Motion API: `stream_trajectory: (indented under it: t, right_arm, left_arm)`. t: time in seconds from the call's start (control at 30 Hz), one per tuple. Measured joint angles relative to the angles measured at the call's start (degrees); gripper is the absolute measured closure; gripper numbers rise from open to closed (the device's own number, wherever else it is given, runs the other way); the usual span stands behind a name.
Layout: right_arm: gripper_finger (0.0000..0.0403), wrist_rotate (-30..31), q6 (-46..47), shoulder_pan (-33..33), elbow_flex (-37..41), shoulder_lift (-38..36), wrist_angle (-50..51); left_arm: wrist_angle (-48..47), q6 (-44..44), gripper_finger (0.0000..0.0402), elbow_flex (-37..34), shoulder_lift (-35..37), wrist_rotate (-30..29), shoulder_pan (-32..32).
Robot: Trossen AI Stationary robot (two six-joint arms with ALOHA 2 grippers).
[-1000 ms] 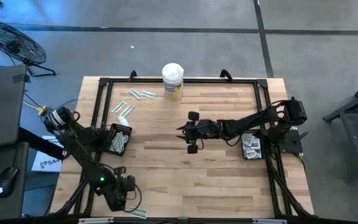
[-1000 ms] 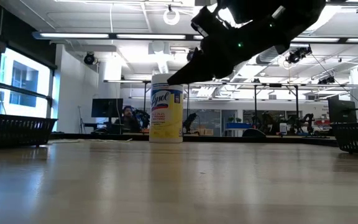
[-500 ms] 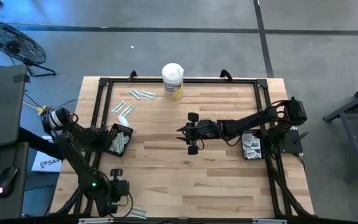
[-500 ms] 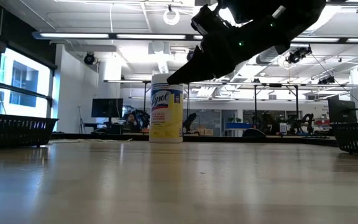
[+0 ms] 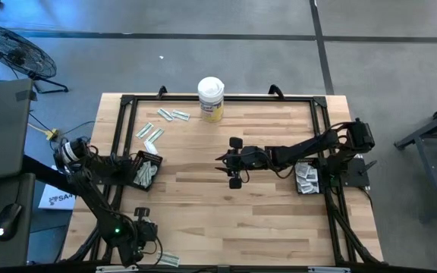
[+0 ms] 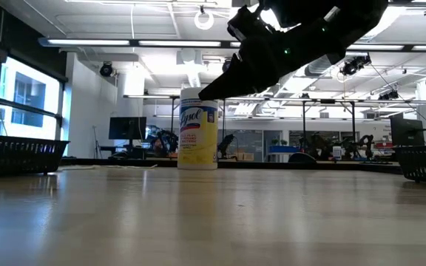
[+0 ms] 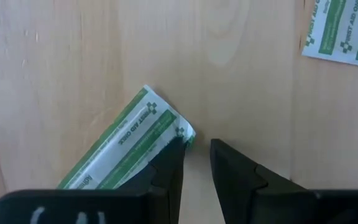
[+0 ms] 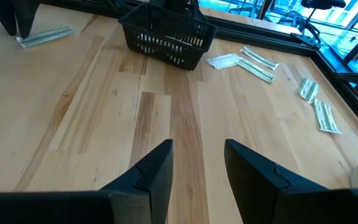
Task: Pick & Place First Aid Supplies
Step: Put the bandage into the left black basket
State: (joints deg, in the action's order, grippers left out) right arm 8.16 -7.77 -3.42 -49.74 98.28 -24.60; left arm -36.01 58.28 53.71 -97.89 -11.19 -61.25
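The first aid supplies are flat green-white packets. One packet (image 7: 126,152) lies on the wood near the table's near left corner, and another (image 7: 340,37) lies close by. My left gripper (image 7: 196,144) points down right over the first one. Its fingers are open by a narrow gap with bare wood between them, and one fingertip is at the packet's end corner. From above, this gripper (image 5: 141,241) stands next to a packet (image 5: 167,260). My right gripper (image 5: 226,161) hovers open over the table's middle. More packets (image 5: 152,130) lie at the far left. My left gripper comes from above, pointing down, with one finger (image 7: 169,163) over the end corner (image 7: 180,132) of the green-white packet, which lies flat on the table. Nothing is between the fingers. Whether that finger touches the packet, I cannot tell.
A black basket (image 5: 144,168) with packets stands at the left edge, and another (image 5: 307,178) stands at the right, under the right arm. A white-lidded yellow canister (image 5: 212,98) stands at the far edge. A black frame (image 5: 218,97) runs along the table's sides.
My left gripper has gone toward the table's near left corner and down, close over the packet there, rolling a little as it went. The packets have not moved.
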Motion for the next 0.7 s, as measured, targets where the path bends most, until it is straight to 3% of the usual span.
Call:
stream_trajectory:
  t: [0.23, 0.47, 0.7]
  right_arm:
    - [0.0265, 0.00, 0.02, 0.00, 0.00, 0.00, -0.02]
    - [0.0265, 0.00, 0.00, 0.00, 0.00, 0.00, -0.04]
    - [0.0265, 0.00, -0.14, 0.00, 0.00, 0.00, -0.07]
  left_arm:
    - [-0.02, 0.00, 0.0333, -0.09, -0.11, -1.58, 0.00]
    - [-1.07, 0.04, 0.0396, -0.15, -0.26, -4.80, 0.07]
    - [-2.65, 0.28, 0.0400, 0.04, -0.45, -10.58, 0.59]
